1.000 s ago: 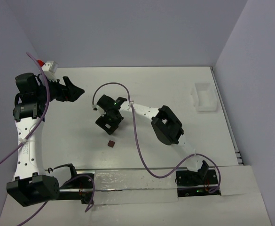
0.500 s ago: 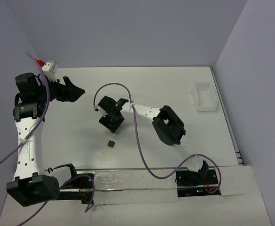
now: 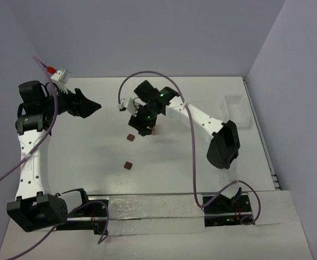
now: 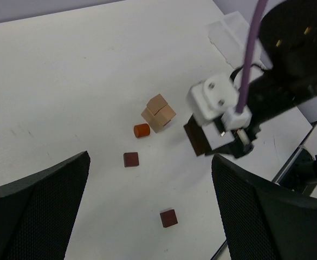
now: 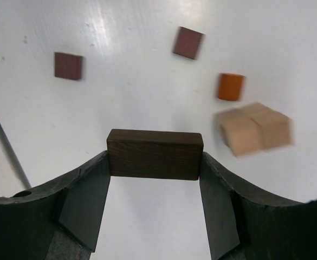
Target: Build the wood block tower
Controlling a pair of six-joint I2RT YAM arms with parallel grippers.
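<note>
Right arm (image 3: 201, 118) outstretched, its pincer (image 5: 155, 162) around a dark block (image 5: 154, 154).

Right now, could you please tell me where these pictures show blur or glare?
Right wrist view: the tan blocks look smeared, the dark block clamped in the right gripper is sharp, and glare whitens the table at the top. Left wrist view: the small dark cubes are crisp, without glare. Top view: even light, soft shadows.
</note>
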